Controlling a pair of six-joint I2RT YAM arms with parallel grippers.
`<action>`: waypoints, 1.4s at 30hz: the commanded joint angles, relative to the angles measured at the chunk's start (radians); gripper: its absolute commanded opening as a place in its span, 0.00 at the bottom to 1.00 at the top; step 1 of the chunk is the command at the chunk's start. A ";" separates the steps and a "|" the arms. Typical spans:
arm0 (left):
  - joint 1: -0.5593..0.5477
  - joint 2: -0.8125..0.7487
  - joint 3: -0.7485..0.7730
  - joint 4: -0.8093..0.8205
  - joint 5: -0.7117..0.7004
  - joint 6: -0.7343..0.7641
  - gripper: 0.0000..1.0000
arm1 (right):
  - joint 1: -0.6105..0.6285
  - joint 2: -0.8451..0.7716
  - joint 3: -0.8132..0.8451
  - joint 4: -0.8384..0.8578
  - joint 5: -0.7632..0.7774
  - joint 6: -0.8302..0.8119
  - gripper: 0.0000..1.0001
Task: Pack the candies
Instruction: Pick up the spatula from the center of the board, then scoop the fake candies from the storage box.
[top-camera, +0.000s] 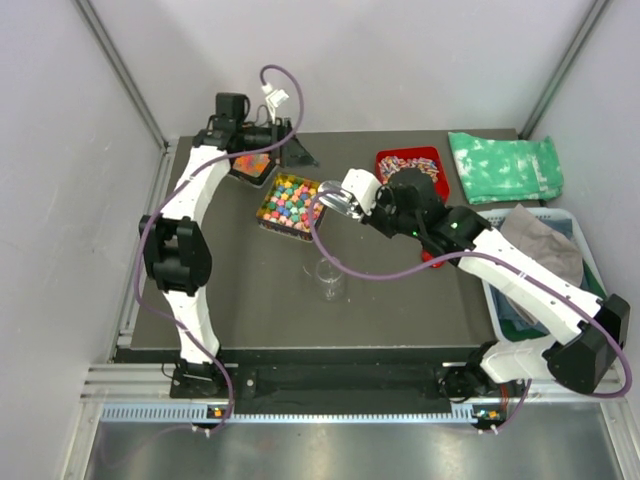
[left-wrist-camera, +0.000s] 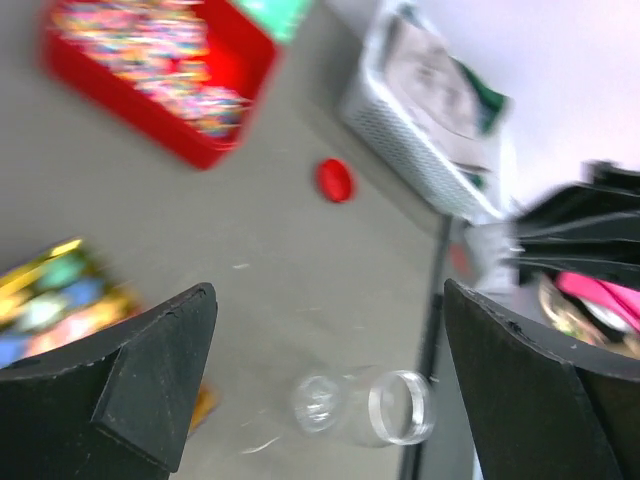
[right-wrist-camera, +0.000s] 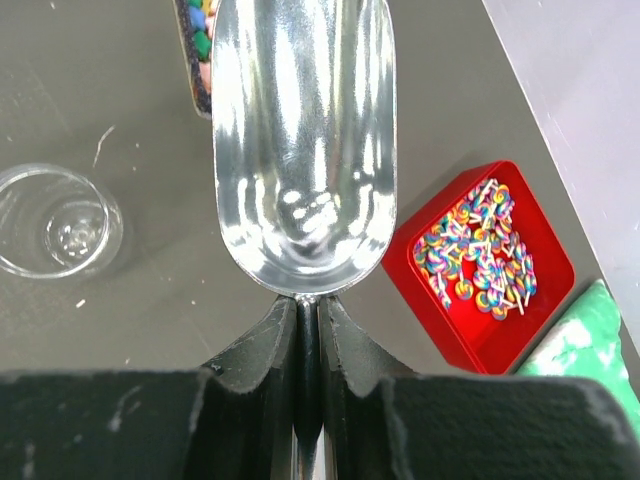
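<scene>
Metal gleams bare in the scoop (right-wrist-camera: 305, 140): its bowl is empty, and the right claw (right-wrist-camera: 308, 305) is pinched together on the thin handle. Beyond the clear jar (top-camera: 328, 278), on its far left side, sits the gold-rimmed tray (top-camera: 264, 213) holding the candies (top-camera: 290, 200), a heap of mixed pink, blue, green and yellow. None appear in the jar, which stands upright and open-mouthed on the dark bench (top-camera: 400, 310). The scoop also hangs beyond the jar, its lip just at the right rim of that tray. The left claw (left-wrist-camera: 325, 300) is further off, well away from the jar toward the far left, its fingers spread wide with nothing between them. A red lid (left-wrist-camera: 335, 180) lies apart from the jar. I judge this to be the scooping step, with packing barely begun. Next the right arm would need to tip the lip down into the heap, draw up 1 load, carry it level over the jar's narrow mouth and pour slowly, since star-shaped sweets may slide off.
</scene>
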 joint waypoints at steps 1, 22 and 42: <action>0.069 -0.040 -0.021 -0.039 -0.194 0.069 0.99 | 0.000 -0.057 -0.010 0.031 0.021 -0.022 0.00; 0.077 -0.144 -0.339 0.022 -0.850 0.196 0.93 | -0.053 -0.077 0.015 -0.003 0.001 -0.025 0.00; 0.063 0.069 -0.212 0.029 -0.936 0.245 0.61 | -0.053 -0.045 0.038 -0.018 -0.013 -0.033 0.00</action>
